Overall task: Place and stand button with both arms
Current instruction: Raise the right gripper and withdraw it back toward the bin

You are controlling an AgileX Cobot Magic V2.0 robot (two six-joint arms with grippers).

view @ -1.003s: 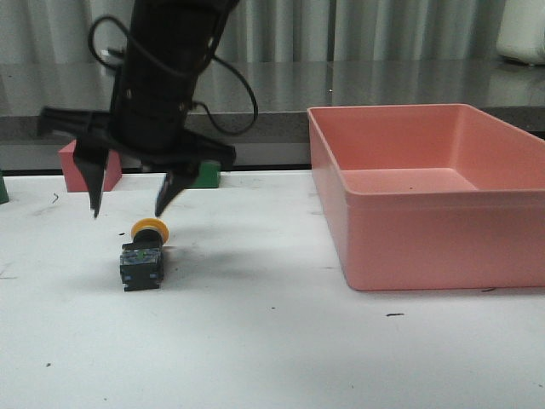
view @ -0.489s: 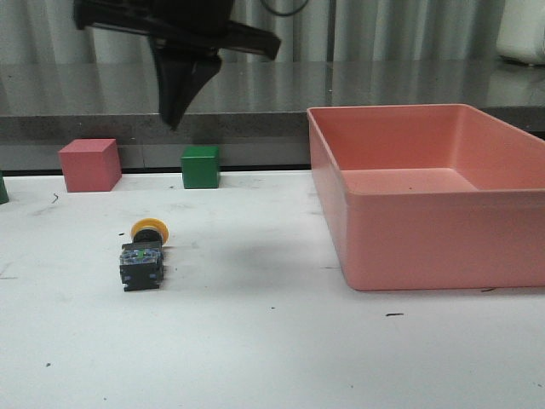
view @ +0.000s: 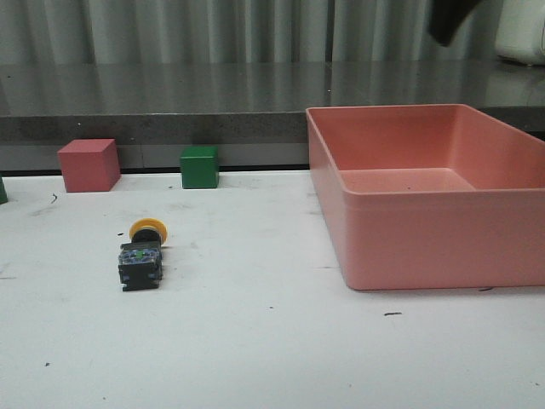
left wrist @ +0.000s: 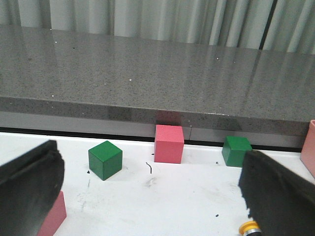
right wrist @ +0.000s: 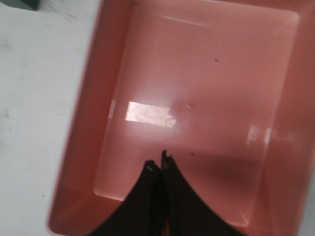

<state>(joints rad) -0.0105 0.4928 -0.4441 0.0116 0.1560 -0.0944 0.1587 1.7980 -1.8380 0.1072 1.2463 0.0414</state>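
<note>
The button (view: pixel 142 252) lies on its side on the white table, left of centre, with its yellow cap pointing away and its black base toward me. My right gripper (view: pixel 451 19) shows only as a dark tip at the top right, high above the pink bin (view: pixel 426 234). In the right wrist view its fingers (right wrist: pixel 158 164) are pressed together, empty, over the bin floor (right wrist: pixel 197 98). My left gripper (left wrist: pixel 150 169) is out of the front view. In its wrist view the jaws stand wide apart and empty, high over the table, and the button's yellow cap (left wrist: pixel 249 227) peeks out by one finger.
A pink cube (view: pixel 88 164) and a green cube (view: pixel 199 166) stand along the table's back edge, before a grey counter. The left wrist view shows a pink cube (left wrist: pixel 169 143), two green cubes (left wrist: pixel 105 160) (left wrist: pixel 236 150) and another pink cube (left wrist: pixel 51 216).
The gripper that hung open just above the button has risen, shut and swung right to above the pink bin. The button has stayed lying in place.
</note>
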